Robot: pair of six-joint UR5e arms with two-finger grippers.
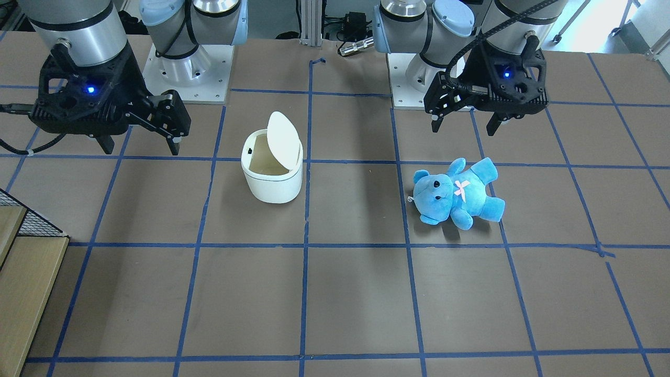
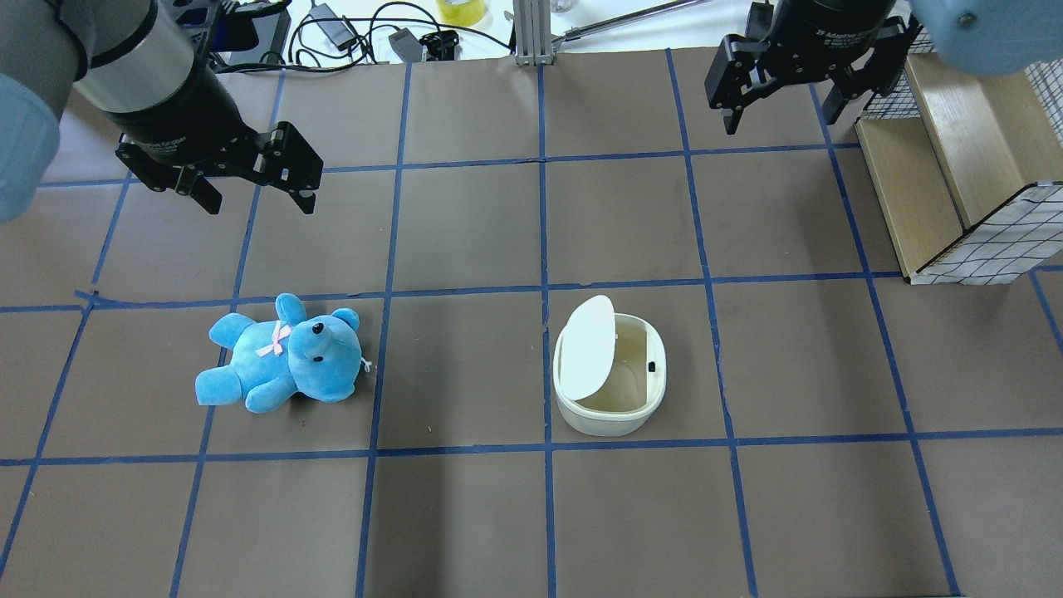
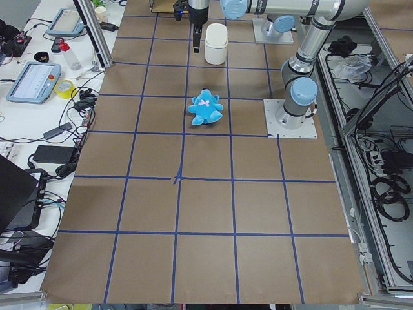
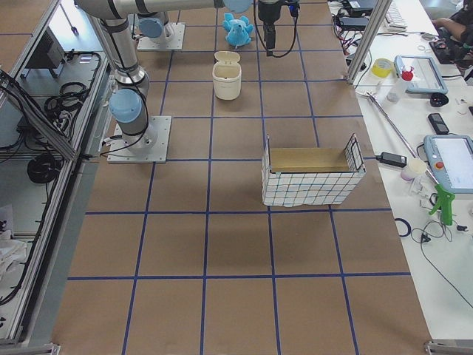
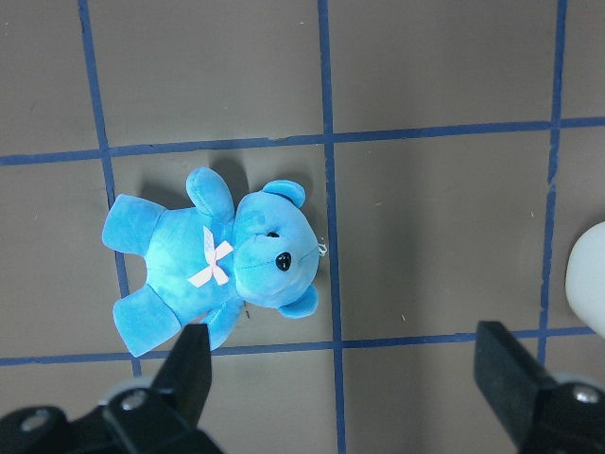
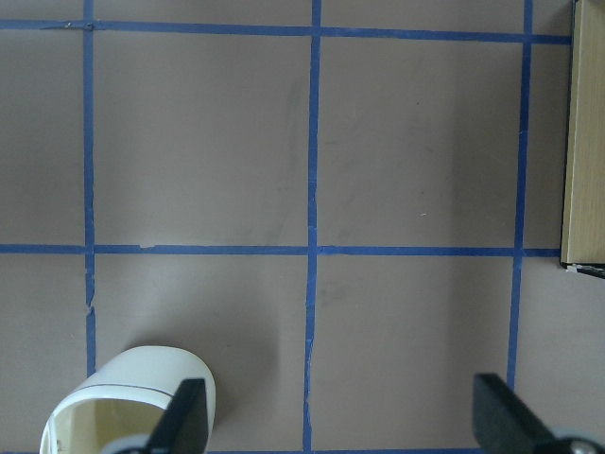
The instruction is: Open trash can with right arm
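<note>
The white trash can (image 1: pixel 272 180) stands on the table with its flip lid (image 1: pixel 283 141) raised, showing the tan inside. It also shows in the overhead view (image 2: pixel 613 419) and at the lower left of the right wrist view (image 6: pixel 142 378). My right gripper (image 1: pixel 141 146) is open and empty, held above the table, apart from the can, towards the robot's right. In the overhead view the right gripper (image 2: pixel 781 120) is beyond the can. My left gripper (image 1: pixel 463 128) is open and empty above the table near the blue teddy bear (image 1: pixel 455 193).
The teddy bear (image 2: pixel 282 353) lies on its back in the left half of the table, below the left gripper (image 2: pixel 259 203). A wooden basket with wire-mesh sides (image 2: pixel 955 166) stands on the right part of the table, close to the right gripper. Blue tape lines grid the brown table.
</note>
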